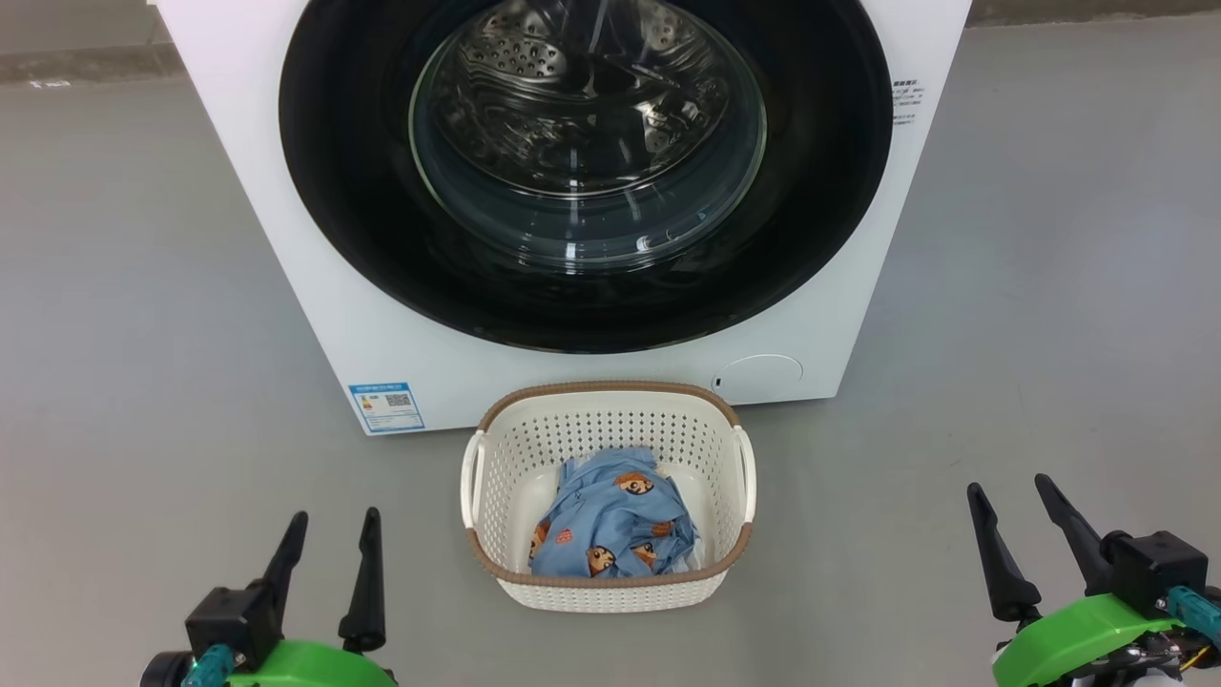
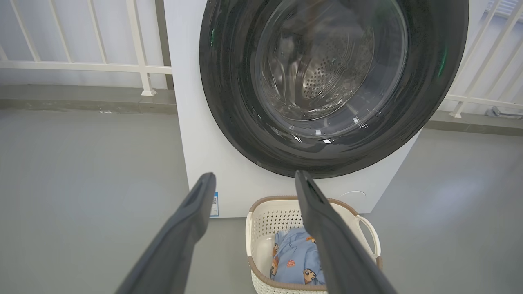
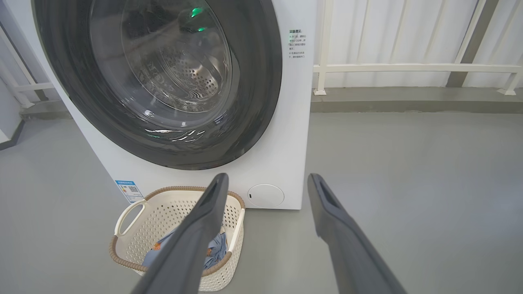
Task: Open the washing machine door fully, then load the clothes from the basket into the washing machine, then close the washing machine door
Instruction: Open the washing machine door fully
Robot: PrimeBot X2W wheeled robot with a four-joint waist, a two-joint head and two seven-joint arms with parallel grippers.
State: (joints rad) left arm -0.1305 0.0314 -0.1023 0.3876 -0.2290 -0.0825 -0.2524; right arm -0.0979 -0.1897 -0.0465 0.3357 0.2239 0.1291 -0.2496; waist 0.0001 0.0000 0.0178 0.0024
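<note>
- I'm holding the left hand (image 1: 336, 515) low, fingers pointing forward, spread wide, empty.
- The right hand (image 1: 1007, 483) is hovering likewise, spread wide, empty.
- Clothes (image 1: 615, 525) are lying in the basket (image 1: 610, 389), just before the shut door (image 1: 820, 191).

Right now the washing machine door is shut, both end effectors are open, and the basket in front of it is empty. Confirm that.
Wrong on one point: the basket is not empty; the head view shows the clothes lying in it. The washing machine door is shut, and the left end effector and right end effector are open.
</note>
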